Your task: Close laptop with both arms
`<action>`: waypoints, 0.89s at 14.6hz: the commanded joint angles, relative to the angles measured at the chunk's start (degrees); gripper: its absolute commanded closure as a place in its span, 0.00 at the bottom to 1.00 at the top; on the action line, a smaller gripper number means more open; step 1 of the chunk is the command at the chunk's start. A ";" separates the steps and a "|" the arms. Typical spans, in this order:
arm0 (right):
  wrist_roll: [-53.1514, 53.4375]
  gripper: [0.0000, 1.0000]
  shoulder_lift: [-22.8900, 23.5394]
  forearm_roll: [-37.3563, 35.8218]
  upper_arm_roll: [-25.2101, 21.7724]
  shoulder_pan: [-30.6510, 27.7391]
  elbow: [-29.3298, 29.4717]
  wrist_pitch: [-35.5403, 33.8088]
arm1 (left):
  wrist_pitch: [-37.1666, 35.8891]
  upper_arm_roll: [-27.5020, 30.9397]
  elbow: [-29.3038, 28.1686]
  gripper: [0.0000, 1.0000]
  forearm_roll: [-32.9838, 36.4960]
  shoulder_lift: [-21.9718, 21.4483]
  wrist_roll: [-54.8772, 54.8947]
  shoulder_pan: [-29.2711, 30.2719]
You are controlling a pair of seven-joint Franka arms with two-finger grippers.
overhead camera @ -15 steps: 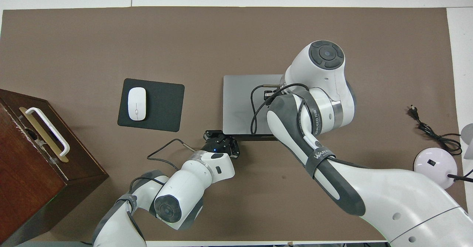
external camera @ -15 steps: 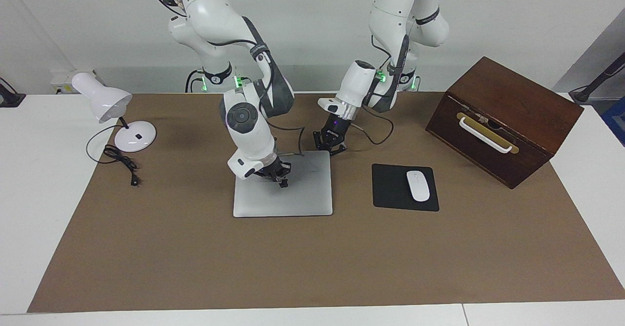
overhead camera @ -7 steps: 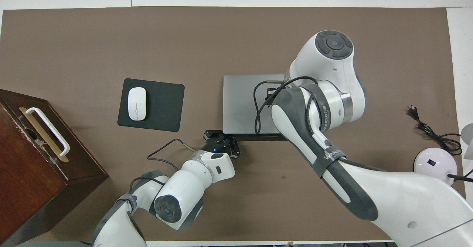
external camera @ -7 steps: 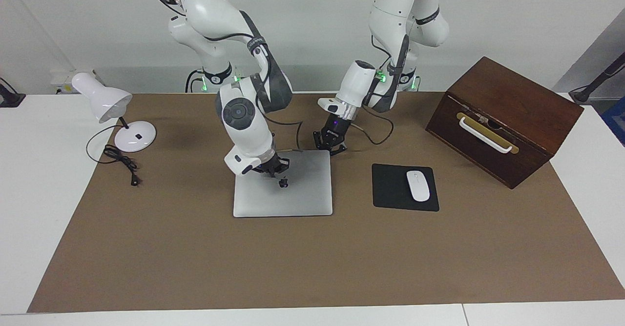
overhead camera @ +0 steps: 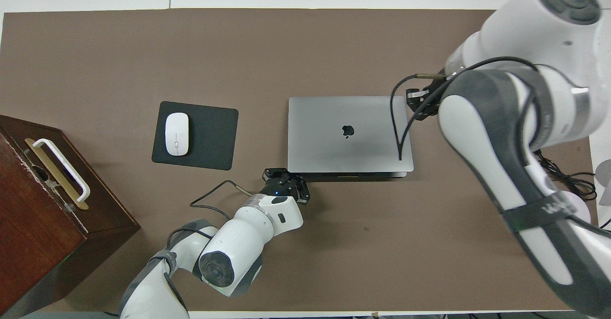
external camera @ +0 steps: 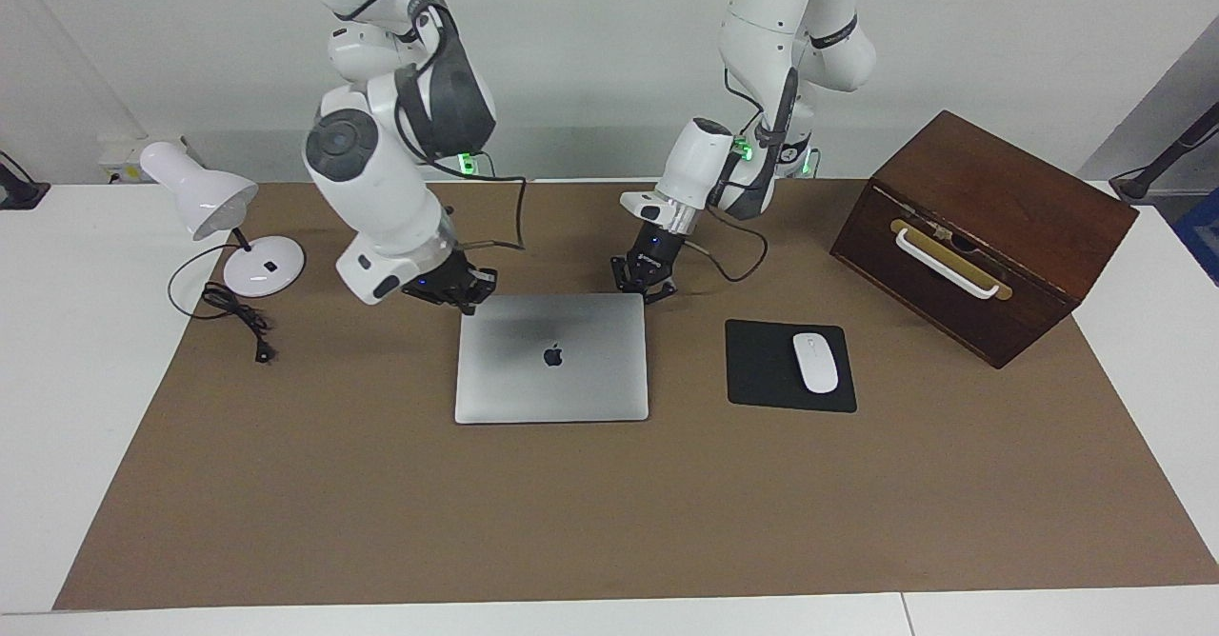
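Note:
The silver-grey laptop (external camera: 533, 388) (overhead camera: 324, 137) lies flat and closed on the brown mat, its dark apple logo facing up. My right gripper (external camera: 467, 295) (overhead camera: 416, 100) is shut and holds nothing. It hangs just off the laptop's corner farthest from the robots, toward the right arm's end, clear of the lid. My left gripper (external camera: 649, 289) (overhead camera: 285, 179) is shut and empty, low by the laptop's opposite, robot-side corner, at the opening edge.
A black mouse pad (external camera: 762, 369) with a white mouse (external camera: 815, 362) lies beside the laptop toward the left arm's end. A dark wooden box (external camera: 981, 236) stands past it. A white desk lamp (external camera: 224, 212) and its cable (external camera: 238, 317) sit at the right arm's end.
The right arm lifted its gripper off the middle of the lid and swung back toward its own end, uncovering the logo. Laptop and left arm have not moved.

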 commanded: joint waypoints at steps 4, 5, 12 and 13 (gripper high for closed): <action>-12.14 1.00 -8.03 -7.59 0.62 -9.73 1.14 -4.28 | -12.20 0.48 0.37 1.00 -0.93 -4.16 -2.00 2.81; -14.60 1.00 -8.73 -7.59 0.71 -11.75 1.14 -4.72 | -14.22 0.48 0.37 1.00 -0.84 -5.65 -2.08 2.99; -18.66 0.00 -13.30 -7.68 0.62 -18.01 0.88 -6.48 | -33.11 0.83 0.46 1.00 -1.01 -17.95 -6.04 3.42; -18.75 0.00 -14.01 -8.03 0.54 -18.01 0.88 -7.61 | -35.93 0.83 0.81 1.00 -1.01 -19.36 -6.30 4.12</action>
